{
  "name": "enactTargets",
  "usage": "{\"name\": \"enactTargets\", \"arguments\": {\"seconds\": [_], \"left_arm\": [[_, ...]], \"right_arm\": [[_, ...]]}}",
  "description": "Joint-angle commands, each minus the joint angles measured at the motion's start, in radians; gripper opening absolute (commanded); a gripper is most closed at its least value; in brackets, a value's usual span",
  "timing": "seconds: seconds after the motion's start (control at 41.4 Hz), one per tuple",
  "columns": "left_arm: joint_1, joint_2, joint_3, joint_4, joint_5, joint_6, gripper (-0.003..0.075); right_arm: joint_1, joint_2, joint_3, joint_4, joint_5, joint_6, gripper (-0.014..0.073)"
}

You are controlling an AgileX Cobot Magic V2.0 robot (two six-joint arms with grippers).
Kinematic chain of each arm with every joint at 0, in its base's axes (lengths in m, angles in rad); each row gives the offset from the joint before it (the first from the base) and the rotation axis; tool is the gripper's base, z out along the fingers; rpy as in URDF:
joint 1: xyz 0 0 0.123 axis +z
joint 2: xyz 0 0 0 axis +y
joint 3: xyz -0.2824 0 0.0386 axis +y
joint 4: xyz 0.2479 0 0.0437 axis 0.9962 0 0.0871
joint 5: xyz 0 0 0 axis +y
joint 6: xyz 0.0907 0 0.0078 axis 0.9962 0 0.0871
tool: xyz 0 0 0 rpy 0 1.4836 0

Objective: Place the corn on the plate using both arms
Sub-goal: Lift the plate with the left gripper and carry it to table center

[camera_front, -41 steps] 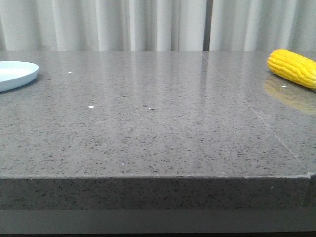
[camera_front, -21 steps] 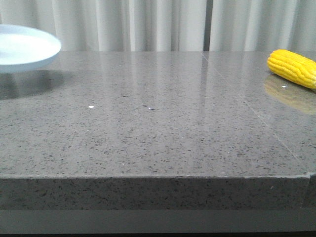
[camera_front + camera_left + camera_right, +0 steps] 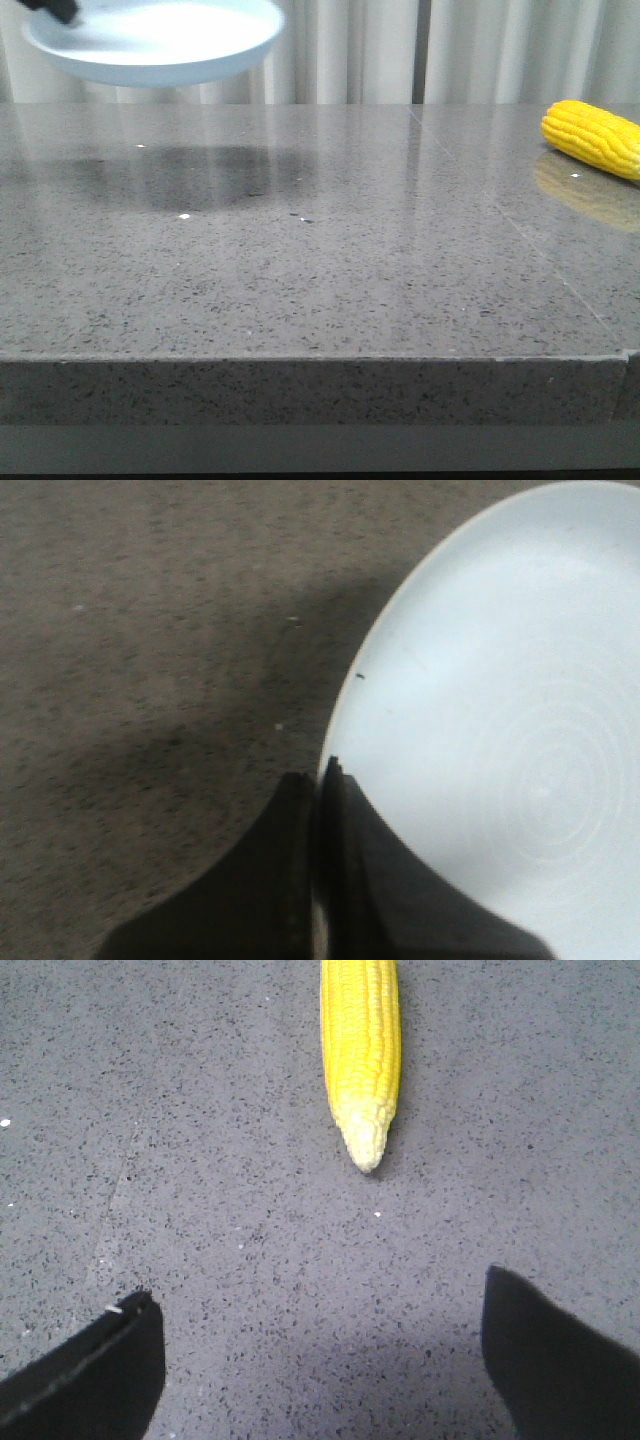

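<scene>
Left wrist view: the left gripper [image 3: 318,780] has its two dark fingers [image 3: 355,880] pinched together on the rim of the plate [image 3: 500,730], which spreads away from them over the grey table [image 3: 130,630]. From the front the plate [image 3: 160,45] hangs above the table [image 3: 320,260], clear of its own shadow. The right gripper [image 3: 320,1345] has its fingers [image 3: 95,1370] wide apart and bare, above the table. The corn [image 3: 360,1040] lies on the table ahead of them, its pale tip pointing back at the gap, not touching either finger.

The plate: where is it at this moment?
In the front view the plate is in the air above the table's far left, its rim pinched in the left gripper. The corn lies far off at the right edge.
</scene>
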Motion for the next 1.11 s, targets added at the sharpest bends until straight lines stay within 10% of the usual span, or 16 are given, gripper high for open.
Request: {"name": "enactTargets", "arguments": {"seconds": [0.0, 0.701, 1.087], "left_arm": [[-0.061, -0.025, -0.033, -0.05, -0.054, 0.0, -0.002], [-0.233, 0.178, -0.033, -0.048, -0.069, -0.001, -0.0013], [-0.224, 0.172, -0.035, -0.048, -0.027, -0.01, 0.0501]], "right_arm": [[-0.004, -0.001, -0.034, -0.011, -0.059, -0.01, 0.0663], [-0.004, -0.001, -0.034, -0.011, -0.059, -0.01, 0.0663], [-0.004, -0.001, -0.034, -0.011, -0.059, -0.01, 0.0663]]}}
